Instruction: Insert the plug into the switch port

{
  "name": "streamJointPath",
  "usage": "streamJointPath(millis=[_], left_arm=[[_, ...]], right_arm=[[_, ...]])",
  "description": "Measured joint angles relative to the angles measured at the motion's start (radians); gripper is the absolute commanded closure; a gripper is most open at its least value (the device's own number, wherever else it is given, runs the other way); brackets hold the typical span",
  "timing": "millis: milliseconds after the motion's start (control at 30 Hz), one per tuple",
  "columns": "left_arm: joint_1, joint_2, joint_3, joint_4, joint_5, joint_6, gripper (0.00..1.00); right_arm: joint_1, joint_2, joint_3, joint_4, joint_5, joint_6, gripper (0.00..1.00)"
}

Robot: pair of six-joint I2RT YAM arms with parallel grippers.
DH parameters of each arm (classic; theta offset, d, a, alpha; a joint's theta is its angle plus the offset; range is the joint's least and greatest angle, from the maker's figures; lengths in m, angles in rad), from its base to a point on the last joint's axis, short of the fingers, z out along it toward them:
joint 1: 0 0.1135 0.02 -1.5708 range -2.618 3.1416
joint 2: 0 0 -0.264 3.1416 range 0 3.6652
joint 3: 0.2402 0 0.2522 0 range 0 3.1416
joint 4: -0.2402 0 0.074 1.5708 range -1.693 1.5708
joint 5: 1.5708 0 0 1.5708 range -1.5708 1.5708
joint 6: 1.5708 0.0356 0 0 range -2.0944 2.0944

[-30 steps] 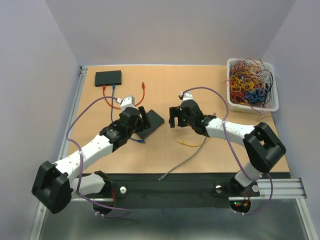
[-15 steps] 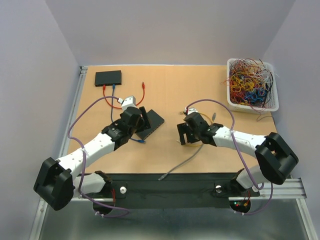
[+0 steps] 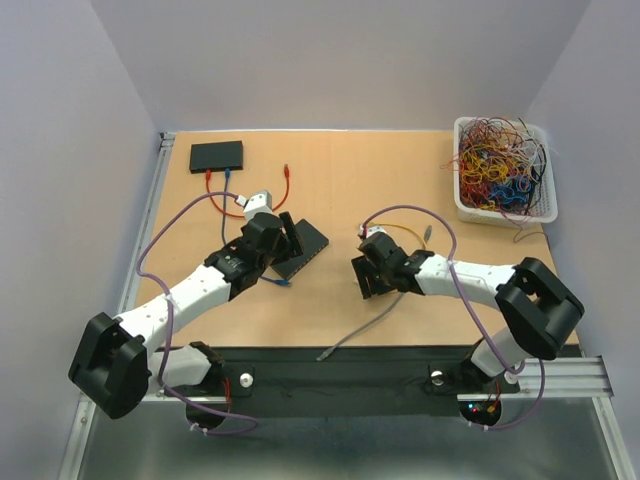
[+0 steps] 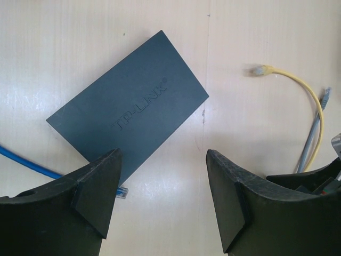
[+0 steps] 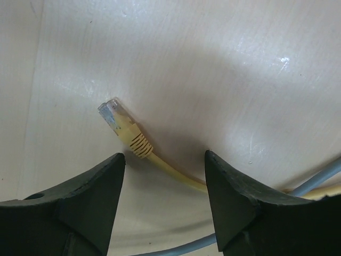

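Observation:
A dark TP-LINK switch (image 3: 303,250) lies flat near the table's middle; it also shows in the left wrist view (image 4: 128,112). My left gripper (image 3: 283,240) is open and empty, hovering over the switch's near edge (image 4: 162,160). A yellow cable's plug (image 5: 120,125) lies on the table; it also shows in the left wrist view (image 4: 259,70). My right gripper (image 3: 366,279) is open just above the yellow cable, its jaws either side of the cable behind the plug (image 5: 165,157), not touching it.
A blue plug (image 4: 121,193) lies by the switch's near corner. A grey cable (image 3: 362,328) runs toward the front edge. A second black switch (image 3: 216,155) with red and blue cables sits back left. A white basket (image 3: 460,190) of tangled cables stands back right.
My right gripper has moved toward the near edge and lowered over the yellow plug. The left arm has barely moved.

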Motion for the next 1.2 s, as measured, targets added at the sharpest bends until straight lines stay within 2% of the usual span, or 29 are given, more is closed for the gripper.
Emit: streamJointPath(millis=[100, 133, 200, 367, 400, 500, 667, 767, 933, 1200], left_arm=[[0.001, 0.008, 0.000, 0.005, 0.000, -0.001, 0.25], [0.002, 0.010, 0.000, 0.008, 0.000, -0.001, 0.25], [0.003, 0.011, -0.002, 0.014, 0.000, 0.000, 0.25], [0.013, 0.016, -0.006, 0.026, 0.002, 0.000, 0.25], [0.017, 0.018, -0.006, 0.027, 0.003, 0.002, 0.25], [0.026, 0.026, -0.010, 0.032, 0.008, 0.006, 0.25], [0.044, 0.039, -0.016, 0.044, 0.016, 0.015, 0.25], [0.051, 0.040, -0.016, 0.056, 0.020, 0.022, 0.25], [0.056, 0.039, -0.016, 0.077, 0.026, 0.032, 0.25], [0.059, 0.030, -0.017, 0.109, 0.031, 0.058, 0.25]], right_arm=[[0.002, 0.013, 0.009, 0.000, 0.007, -0.006, 0.50], [0.004, 0.019, 0.011, 0.001, 0.013, -0.007, 0.60], [0.006, 0.028, 0.019, 0.001, 0.025, -0.013, 0.68], [0.019, 0.041, 0.027, 0.016, 0.030, -0.016, 0.82], [0.021, 0.043, 0.027, 0.022, 0.030, -0.018, 0.88], [0.028, 0.051, 0.033, 0.030, 0.031, -0.023, 0.99], [0.042, 0.043, 0.031, 0.038, 0.042, -0.039, 1.00], [0.049, -0.024, -0.011, 0.072, 0.006, -0.052, 0.99], [0.052, -0.273, -0.136, 0.219, -0.158, -0.076, 1.00], [0.052, -0.332, -0.229, 0.414, -0.404, -0.094, 0.99]])
